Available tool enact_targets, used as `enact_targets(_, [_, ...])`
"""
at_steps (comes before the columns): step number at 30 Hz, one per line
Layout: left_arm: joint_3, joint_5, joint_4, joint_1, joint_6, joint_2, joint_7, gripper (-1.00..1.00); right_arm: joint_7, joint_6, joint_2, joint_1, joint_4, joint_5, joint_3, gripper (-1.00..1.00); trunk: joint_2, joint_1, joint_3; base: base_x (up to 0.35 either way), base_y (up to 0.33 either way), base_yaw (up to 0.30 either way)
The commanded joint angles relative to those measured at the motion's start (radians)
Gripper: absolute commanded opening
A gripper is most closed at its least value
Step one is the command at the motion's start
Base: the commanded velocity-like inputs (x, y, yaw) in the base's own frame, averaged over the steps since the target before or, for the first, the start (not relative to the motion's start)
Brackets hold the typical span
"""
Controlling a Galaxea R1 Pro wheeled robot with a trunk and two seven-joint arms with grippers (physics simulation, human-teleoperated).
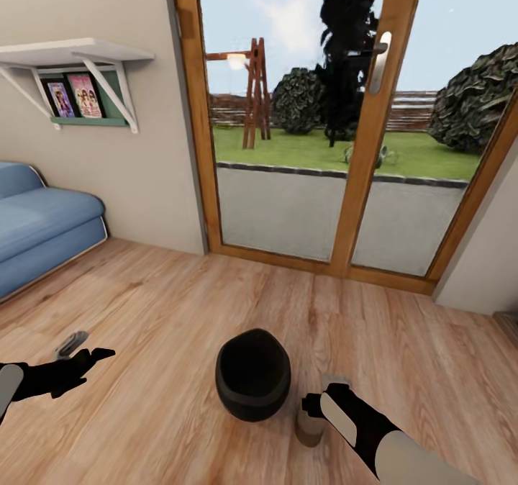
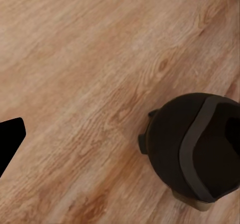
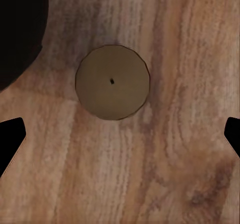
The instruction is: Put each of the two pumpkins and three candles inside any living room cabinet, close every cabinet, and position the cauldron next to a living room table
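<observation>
The right gripper (image 3: 120,134) is hanging wide open directly over a candle (image 3: 112,82) standing on the wood floor (image 1: 165,305), just beside the cauldron (image 1: 253,383). The left gripper (image 1: 86,359) is waiting off to the side; I cannot tell its opening. Judging by this, collecting is barely underway, with the cauldron not placed yet.

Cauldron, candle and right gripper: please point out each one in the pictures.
cauldron (image 1: 253,377), head view, on its dark open mouth.
candle (image 3: 112,82), right wrist view, on its flat top near the wick.
right gripper (image 1: 314,403), head view, at its fingertips just above the candle.
</observation>
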State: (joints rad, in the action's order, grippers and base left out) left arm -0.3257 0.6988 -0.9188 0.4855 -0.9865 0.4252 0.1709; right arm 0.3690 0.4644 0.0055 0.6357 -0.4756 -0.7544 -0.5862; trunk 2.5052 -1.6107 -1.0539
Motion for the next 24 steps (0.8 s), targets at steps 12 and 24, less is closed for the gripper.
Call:
enact_targets(12, [0.008, -0.026, 0.0, 0.001, -0.004, 0.002, 0.01, 1.0, 0.01, 0.002, -0.001, 0.001, -0.002, -0.01, -0.007, 1.0, 0.0, 0.0, -0.001, 0.083, 0.0, 0.0])
enact_targets(24, [0.007, -0.022, -0.001, 0.001, -0.006, 0.005, 0.01, 1.0, 0.009, 0.002, -0.001, 0.001, -0.002, -0.01, -0.007, 1.0, 0.0, 0.0, -0.001, 0.06, 0.046, 0.0])
